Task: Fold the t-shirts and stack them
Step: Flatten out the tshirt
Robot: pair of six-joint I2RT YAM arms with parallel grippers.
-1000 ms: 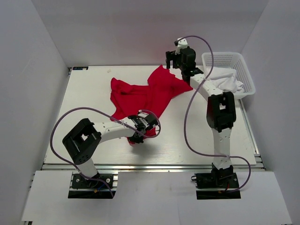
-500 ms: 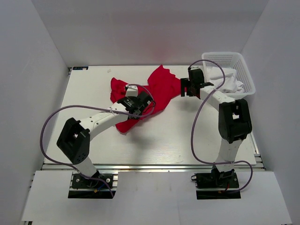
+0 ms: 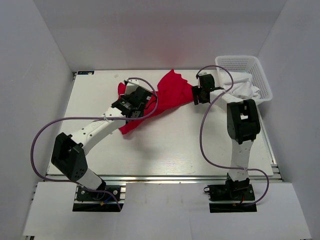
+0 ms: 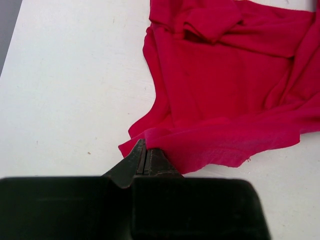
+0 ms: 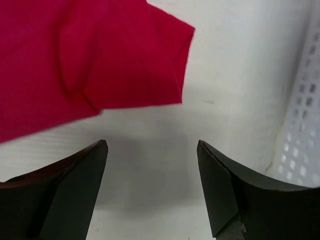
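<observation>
red t-shirt (image 3: 170, 95) lies crumpled on the far middle of the table (image 3: 175, 145), left of the white mesh basket (image 3: 261, 75), which holds a white cloth (image 3: 244, 86). left gripper (image 4: 147, 151) is pinched tight on a loose lower edge of the shirt, fabric bunched right at its closed tips. right gripper (image 5: 152, 145) hovers low just off the shirt's right corner, jaws spread wide with only bare table between them, gripping nothing; the basket wall stands close on its right.

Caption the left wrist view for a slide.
Left gripper shut on an edge of the crumpled bright red fabric t-shirt lying on the white table.
</observation>
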